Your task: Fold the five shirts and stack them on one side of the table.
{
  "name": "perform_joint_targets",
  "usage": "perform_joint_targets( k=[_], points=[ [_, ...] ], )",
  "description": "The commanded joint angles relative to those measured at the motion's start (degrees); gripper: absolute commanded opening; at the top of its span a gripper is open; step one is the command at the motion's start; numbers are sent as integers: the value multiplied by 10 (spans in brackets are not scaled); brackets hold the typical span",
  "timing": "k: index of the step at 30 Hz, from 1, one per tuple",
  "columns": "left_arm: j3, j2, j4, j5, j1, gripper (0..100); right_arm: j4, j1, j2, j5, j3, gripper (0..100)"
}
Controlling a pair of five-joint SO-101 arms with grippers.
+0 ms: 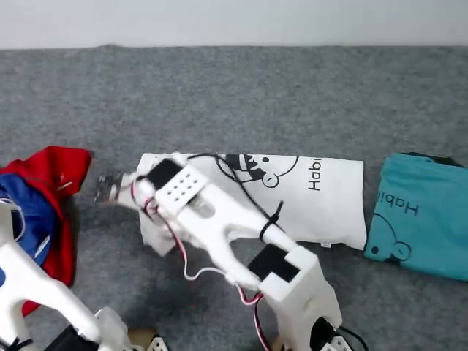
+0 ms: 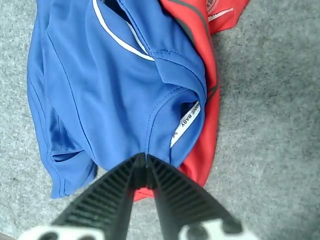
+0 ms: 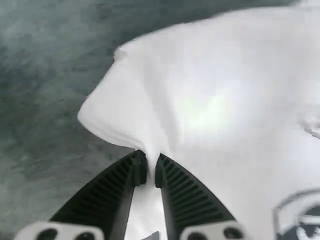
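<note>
high view: teal shirt [image 1: 420, 219] lay flat at right edge; right arm [image 1: 219, 227] stretched from bottom centre up-left. wrist views: right gripper [image 3: 150, 159] pinched white shirt [image 3: 210, 110] corner; left gripper [image 2: 146, 159] shut on nothing above blue shirt [image 2: 100, 85], atop red shirt [image 2: 212, 75].

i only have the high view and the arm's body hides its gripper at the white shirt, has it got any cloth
observer: yes. In the right wrist view the right gripper is shut on a fold of the white shirt, with cloth pinched between its tips.
operator: ok and the other arm, its gripper is out of my frame
observer: the left gripper is shut on nothing, above the blue shirt.
operator: which part of the blue one
observer: above an edge close to the opening where a white label is sewn in.
</note>
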Motion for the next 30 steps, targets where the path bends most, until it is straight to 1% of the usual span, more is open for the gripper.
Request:
perform_joint_targets(
  k=[1, 9, 14, 16, 18, 20, 22, 25, 30],
  points=[
    [-5, -18, -11, 2, -1, 5, 4, 36, -4, -2, -53, 11],
    [-5, -14, -12, 2, 2, 5, -3, 76, -4, -2, -56, 12],
    [-5, -14, -12, 2, 2, 5, -30, 103, -3, -5, -55, 17],
    [-5, -14, -12, 2, 2, 5, -40, 116, -2, -5, -55, 50],
    [-5, -14, -11, 2, 2, 5, -47, 130, 4, -8, -53, 113],
    [-5, -14, -10, 2, 2, 5, -48, 147, 25, -36, -56, 177],
    [-4, -16, -10, 2, 2, 5, -58, 168, 47, -66, -56, 207],
    [-4, -18, -9, 2, 1, 5, -53, 189, 58, -76, -62, 197],
    [-4, -18, -8, -13, -1, 5, 8, 181, 43, -76, -128, 152]
  ],
)
